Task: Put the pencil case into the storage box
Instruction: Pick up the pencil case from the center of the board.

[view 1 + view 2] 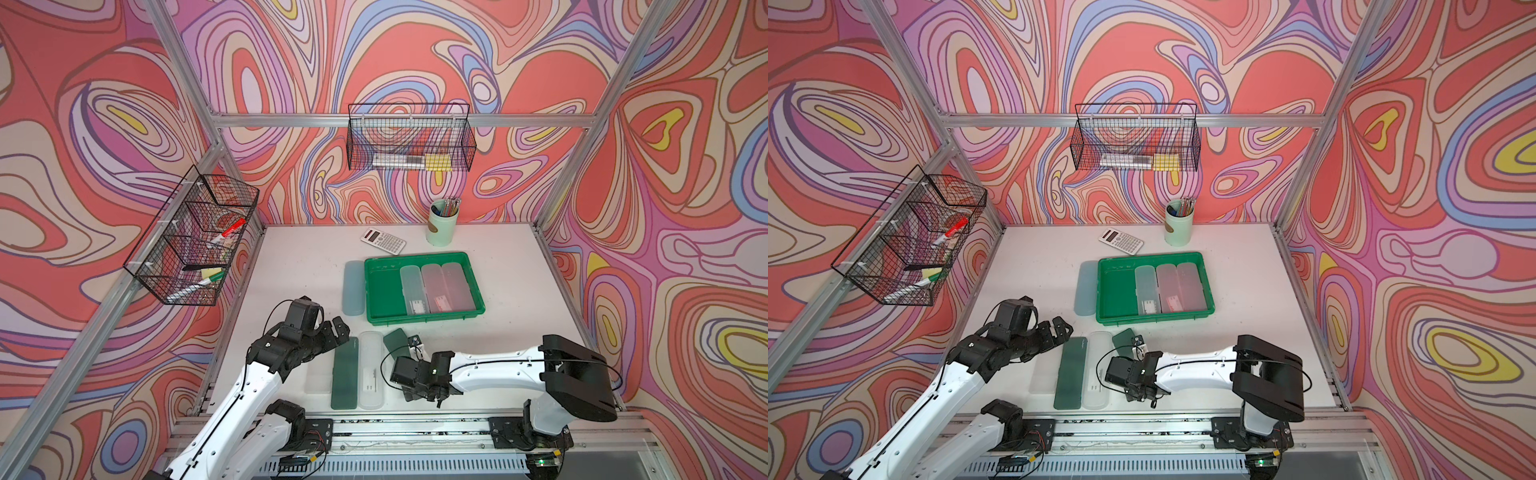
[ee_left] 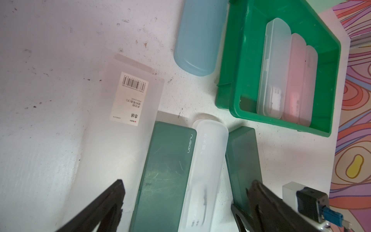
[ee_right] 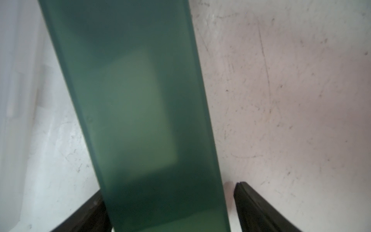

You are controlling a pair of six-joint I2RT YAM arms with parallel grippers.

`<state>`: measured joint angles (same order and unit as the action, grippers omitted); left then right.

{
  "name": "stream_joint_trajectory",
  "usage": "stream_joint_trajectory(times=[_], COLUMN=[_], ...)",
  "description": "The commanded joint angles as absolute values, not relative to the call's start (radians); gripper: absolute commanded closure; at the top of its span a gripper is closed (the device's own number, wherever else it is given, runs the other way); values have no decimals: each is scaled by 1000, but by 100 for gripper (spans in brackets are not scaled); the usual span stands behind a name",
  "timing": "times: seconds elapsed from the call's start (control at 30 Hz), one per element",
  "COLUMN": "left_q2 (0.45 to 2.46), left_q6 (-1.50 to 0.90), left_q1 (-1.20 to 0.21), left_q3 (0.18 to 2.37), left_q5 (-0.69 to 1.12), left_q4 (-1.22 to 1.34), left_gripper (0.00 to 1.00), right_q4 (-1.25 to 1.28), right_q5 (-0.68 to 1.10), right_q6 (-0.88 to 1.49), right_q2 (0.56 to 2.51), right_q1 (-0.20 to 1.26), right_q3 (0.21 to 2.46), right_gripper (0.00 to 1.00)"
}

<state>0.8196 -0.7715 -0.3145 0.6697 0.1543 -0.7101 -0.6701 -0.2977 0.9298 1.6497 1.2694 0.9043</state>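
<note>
While the right tool (image 3: 168, 188) straddles the pencil case (image 3: 136, 112) across its width, its jaws stand apart: one finger sits at the case's edge and the other shows a sliver of bench (image 3: 281, 100) between it and the case, so nothing is clamped yet. This dark green case lies flat on the bench, near of the box (image 1: 382, 291) and apart from it. It is at the right end of a near row with a white case (image 1: 371, 370), a long green case (image 1: 345, 374) and a clear case (image 1: 318, 374). Taking it across the narrow side looks sensible, since the jaws could hardly span its length. Three cases (image 1: 432, 289) lie side by side against the box's right wall, running near to far, which leaves a bare strip on the left, probably room for this one. A blue case (image 1: 353, 286) lies just left of the box. The left tool (image 2: 187, 181) hovers over the row with jaws spread and holding nothing, likely out of the right arm's way.
</note>
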Motion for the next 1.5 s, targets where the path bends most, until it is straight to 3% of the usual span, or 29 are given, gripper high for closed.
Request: stream_joint_trajectory(times=[0.0,0.37,0.8,1.47], left_q2=[813,828,757,673], left_q6=[-763,-726,-736,-747], left_q1=[-316,-404,-469,-472], left_q3=[694,747,860,948], left_q5=[141,89,51,-6], left_q4=[-718,-732,-784,-749], left_gripper=[1,1,1,1], right_q4=[-672,-673,-759,-784], right_q5=[-322,-344,-337,-460], right_q6=[944,939,880,821], right_q2=[1672,1627,1403,1264], right_q1=[1275,1286,1325,1392], right_q3=[907,873,833,898], right_gripper=[11,29,40,47])
